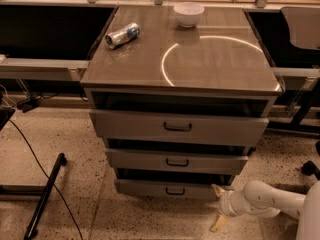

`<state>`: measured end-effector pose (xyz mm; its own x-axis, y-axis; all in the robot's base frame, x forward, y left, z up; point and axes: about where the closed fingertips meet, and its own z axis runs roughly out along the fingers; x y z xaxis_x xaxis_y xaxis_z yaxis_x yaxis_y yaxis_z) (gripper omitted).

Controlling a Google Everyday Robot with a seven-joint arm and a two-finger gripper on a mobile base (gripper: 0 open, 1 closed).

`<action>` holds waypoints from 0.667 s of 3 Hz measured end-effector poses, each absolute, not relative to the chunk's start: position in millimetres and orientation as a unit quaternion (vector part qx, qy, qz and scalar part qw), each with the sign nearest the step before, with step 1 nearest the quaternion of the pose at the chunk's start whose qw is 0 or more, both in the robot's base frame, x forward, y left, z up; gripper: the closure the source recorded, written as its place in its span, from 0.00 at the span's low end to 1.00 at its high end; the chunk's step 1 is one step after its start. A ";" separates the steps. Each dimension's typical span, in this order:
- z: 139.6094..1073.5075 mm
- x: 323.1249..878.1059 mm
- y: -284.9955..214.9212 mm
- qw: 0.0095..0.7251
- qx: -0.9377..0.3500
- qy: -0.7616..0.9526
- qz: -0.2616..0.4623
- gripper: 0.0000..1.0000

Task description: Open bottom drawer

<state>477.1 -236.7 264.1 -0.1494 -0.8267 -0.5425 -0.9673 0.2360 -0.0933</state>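
Hovering right of the narrow grey, black-handled bottom drawer is the gripper (jaws wide).

On the cabinet top: dented can lying on its side at back left, white bowl upright at the back, well apart. Bright ring reflection across the surface. Below, top drawer and middle drawer. Black bar on speckled floor, left. Gripper low at right, fingers spread.
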 end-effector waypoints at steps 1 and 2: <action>237.3 487.0 -226.2 0.234 -0.614 0.739 0.151 0.00; 217.1 505.5 -223.3 0.237 -0.614 0.738 0.149 0.00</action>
<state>505.5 -223.3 217.1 -0.1348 -0.8357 -0.5324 -0.9768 0.2024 -0.0704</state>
